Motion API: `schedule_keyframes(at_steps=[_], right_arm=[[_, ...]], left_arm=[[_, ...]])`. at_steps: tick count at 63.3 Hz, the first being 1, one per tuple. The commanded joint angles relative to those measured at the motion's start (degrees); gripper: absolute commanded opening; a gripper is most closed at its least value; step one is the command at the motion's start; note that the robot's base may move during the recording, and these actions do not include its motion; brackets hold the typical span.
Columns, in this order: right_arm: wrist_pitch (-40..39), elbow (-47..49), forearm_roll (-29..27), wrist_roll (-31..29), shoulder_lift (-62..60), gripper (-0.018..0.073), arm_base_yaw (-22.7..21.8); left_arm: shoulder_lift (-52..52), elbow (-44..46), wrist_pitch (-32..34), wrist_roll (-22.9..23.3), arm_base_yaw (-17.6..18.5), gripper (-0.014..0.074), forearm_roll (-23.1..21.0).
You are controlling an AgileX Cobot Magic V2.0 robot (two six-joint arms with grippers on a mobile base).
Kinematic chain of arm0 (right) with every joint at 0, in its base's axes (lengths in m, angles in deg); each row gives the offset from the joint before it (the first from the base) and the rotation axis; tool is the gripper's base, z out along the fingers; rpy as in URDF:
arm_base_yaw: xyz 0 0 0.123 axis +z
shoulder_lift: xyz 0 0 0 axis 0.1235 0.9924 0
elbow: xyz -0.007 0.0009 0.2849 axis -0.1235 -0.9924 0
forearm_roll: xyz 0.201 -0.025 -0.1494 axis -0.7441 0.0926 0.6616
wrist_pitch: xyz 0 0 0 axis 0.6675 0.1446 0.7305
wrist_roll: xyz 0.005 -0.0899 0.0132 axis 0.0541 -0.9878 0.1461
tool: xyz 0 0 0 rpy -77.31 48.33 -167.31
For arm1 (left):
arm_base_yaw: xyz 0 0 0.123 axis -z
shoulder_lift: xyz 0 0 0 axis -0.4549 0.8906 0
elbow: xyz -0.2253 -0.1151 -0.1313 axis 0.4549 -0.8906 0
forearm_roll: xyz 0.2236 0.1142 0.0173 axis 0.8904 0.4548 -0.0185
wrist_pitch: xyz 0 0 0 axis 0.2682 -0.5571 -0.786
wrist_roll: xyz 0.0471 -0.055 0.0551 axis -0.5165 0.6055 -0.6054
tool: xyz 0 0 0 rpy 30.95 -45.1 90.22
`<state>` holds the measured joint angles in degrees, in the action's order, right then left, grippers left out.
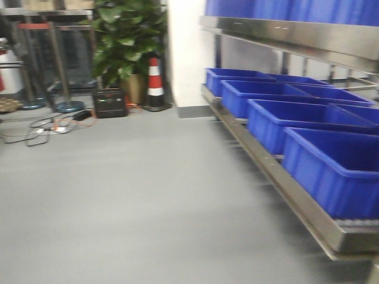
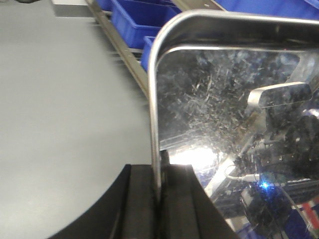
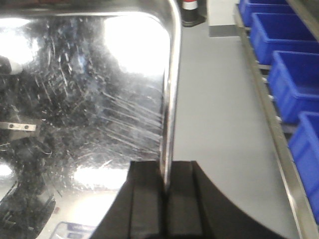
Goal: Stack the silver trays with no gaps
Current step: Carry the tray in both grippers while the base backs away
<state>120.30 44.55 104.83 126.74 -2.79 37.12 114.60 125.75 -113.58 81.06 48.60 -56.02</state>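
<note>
Our left claw (image 2: 160,172) squeezes the left rim of a silver tray (image 2: 219,99). The tray goes up above the claw and off to its right, and the picture cuts it off. Our right claw (image 3: 164,172) pinches the right rim of a silver tray (image 3: 89,89) that spreads up and left. We cannot tell if both hold one tray. Only the blurry front view shows the plant (image 1: 127,35). Blue bins (image 1: 331,171) sit far right.

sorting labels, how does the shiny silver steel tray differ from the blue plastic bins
The shiny silver steel tray is mirror-like and scratched; the blue plastic bins are plain, unreflective. The tray is gripped by its rim in the left gripper; the bins sit in a row on the steel shelf. Both are rimmed rectangles.
</note>
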Motion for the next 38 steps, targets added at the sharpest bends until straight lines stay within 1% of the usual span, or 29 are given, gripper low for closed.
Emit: schedule_keyframes(at_steps=[1,38], right_arm=[[-1.9,0.5,1.5,-0.7,-0.4,-0.0077,-0.2],[-1.9,0.5,1.5,-0.7,-0.4,-0.0077,-0.2]], left_arm=[[-0.8,0.8,2.2,0.1,-0.1,-0.0016,-0.5],[-0.8,0.8,2.2,0.1,-0.1,-0.0016,-0.5]])
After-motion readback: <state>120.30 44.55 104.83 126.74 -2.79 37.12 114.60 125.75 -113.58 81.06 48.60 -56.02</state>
